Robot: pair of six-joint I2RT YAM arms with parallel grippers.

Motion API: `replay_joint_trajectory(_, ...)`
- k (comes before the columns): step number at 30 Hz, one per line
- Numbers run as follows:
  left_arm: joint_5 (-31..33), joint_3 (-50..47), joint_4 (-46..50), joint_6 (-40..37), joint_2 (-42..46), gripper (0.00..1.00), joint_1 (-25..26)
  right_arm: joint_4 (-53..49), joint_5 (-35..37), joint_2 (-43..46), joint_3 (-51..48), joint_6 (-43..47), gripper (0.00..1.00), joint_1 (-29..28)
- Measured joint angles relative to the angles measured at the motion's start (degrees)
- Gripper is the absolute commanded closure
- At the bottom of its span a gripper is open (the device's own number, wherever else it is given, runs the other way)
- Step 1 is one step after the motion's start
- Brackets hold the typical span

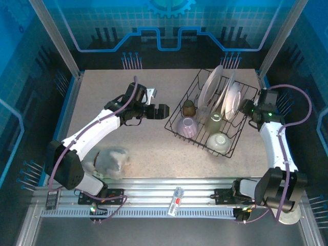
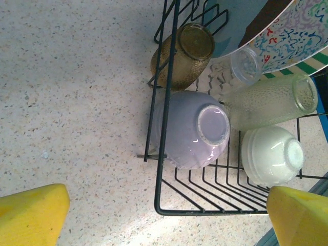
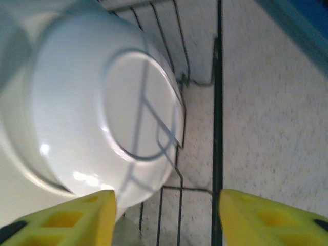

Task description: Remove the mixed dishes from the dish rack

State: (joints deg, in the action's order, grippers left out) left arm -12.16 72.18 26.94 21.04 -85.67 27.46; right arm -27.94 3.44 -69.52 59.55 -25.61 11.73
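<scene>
The black wire dish rack (image 1: 177,129) sits right of centre with the mixed dishes in it. Several plates (image 1: 211,86) stand upright at the back. A lilac bowl (image 1: 186,126), a white bowl (image 1: 219,141), a pale translucent cup (image 1: 215,122) and a brown cup (image 1: 188,107) lie in front. My left gripper (image 1: 161,110) hangs open just left of the rack. Its wrist view has the lilac bowl (image 2: 192,130), brown cup (image 2: 184,54), translucent cup (image 2: 271,105), white bowl (image 2: 271,154) and patterned plate (image 2: 297,31). My right gripper (image 1: 248,108) is open at the rack's right side, beside a white plate (image 3: 102,102).
A whitish plastic lump (image 1: 110,159) lies on the table at the near left, beside the left arm's base. A small clear item (image 1: 177,200) rests on the front rail. The rack's rim wire (image 3: 218,102) runs close to my right gripper's right finger (image 3: 271,218).
</scene>
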Motion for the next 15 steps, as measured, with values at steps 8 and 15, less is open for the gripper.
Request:
replay_joint_trajectory(8,-0.2,3.6,0.2,0.0,0.0,0.01,0.0,-3.4,8.0,0.0,9.4,0.6,0.24,-11.2)
replay_joint_trajectory(15,-2.3,5.0,0.2,0.5,1.9,0.01,0.0,-6.9,12.0,-7.6,18.6,0.4,0.32,-15.7)
